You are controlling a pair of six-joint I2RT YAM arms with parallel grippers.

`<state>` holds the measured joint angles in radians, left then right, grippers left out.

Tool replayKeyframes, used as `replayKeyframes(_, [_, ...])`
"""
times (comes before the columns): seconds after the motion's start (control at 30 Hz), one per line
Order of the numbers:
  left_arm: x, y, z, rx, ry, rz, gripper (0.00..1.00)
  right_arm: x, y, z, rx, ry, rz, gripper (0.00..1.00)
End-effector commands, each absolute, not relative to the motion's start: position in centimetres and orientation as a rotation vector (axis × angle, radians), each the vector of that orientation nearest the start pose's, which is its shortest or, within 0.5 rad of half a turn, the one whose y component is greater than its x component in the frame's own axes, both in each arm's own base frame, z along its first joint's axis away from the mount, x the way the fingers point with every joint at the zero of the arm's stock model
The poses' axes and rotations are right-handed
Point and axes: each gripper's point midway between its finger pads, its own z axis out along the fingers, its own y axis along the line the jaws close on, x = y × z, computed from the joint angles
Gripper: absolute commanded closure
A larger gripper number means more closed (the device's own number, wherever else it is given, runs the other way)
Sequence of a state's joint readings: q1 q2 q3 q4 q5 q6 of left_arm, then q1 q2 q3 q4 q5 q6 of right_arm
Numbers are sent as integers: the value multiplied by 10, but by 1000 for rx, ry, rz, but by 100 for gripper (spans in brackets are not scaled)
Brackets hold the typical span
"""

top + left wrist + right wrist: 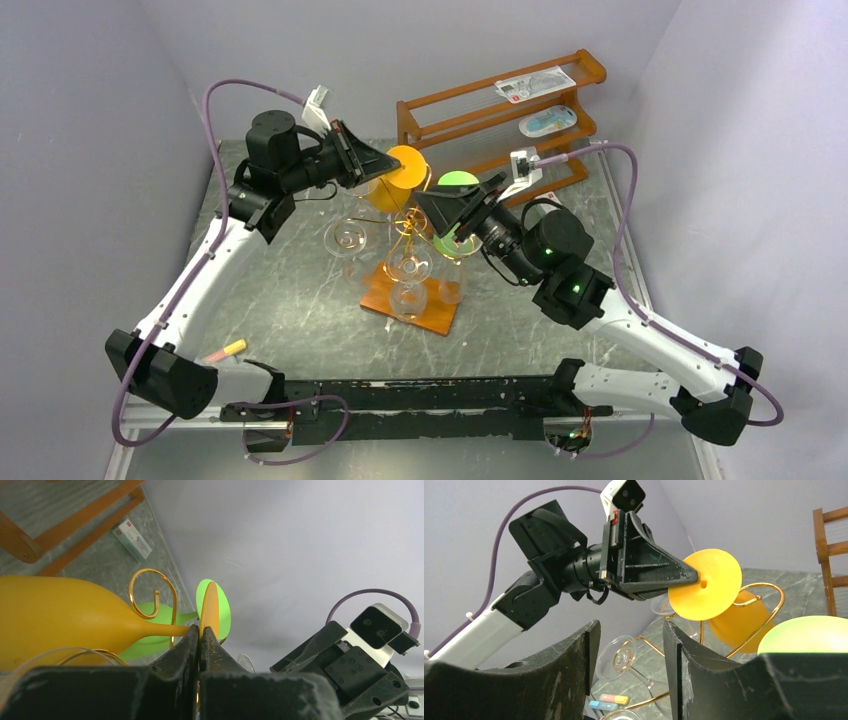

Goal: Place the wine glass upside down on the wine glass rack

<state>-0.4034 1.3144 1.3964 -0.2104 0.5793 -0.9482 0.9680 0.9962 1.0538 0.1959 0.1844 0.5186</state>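
Note:
My left gripper (396,166) is shut on the rim of the orange wine glass's round foot (407,167), seen edge-on between the jaws in the left wrist view (209,609). The glass is tipped over, its bowl (60,617) lower than the foot. Its stem runs beside a curled arm (150,596) of the gold wine glass rack (405,228); whether it rests on the arm I cannot tell. The rack's wooden base (437,313) lies mid-table. My right gripper (425,205) (629,650) hangs open and empty beside the rack, facing the orange foot (706,585).
A green wine glass (452,238) hangs on the rack close to my right gripper. Clear glasses (345,238) (408,268) hang on other arms. The brown three-tier shelf (470,105) stands at the back right. A yellow-pink marker (228,350) lies near the left arm's base.

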Motion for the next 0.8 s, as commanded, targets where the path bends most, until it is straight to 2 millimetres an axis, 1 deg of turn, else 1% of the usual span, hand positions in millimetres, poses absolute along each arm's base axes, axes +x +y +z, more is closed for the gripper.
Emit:
replayKeyframes(0.0, [295, -279, 405, -9, 1917, -1509, 95, 219, 285, 439, -103, 1401, 1122, 47])
replayKeyframes(0.13, [288, -287, 405, 5, 1922, -1537, 95, 217, 278, 443, -82, 1387, 1127, 47])
replayKeyframes(0.27, [285, -293, 406, 16, 1908, -1574, 95, 216, 271, 443, -55, 1380, 1122, 47])
replayKeyframes(0.37, [290, -300, 404, 25, 1912, -1582, 95, 216, 268, 443, -40, 1379, 1120, 47])
replayKeyframes(0.57, [306, -310, 405, 20, 1906, -1553, 95, 216, 262, 442, -29, 1381, 1103, 47])
replayKeyframes(0.77, [325, -313, 406, -8, 1905, -1500, 95, 215, 255, 445, -22, 1376, 1080, 47])
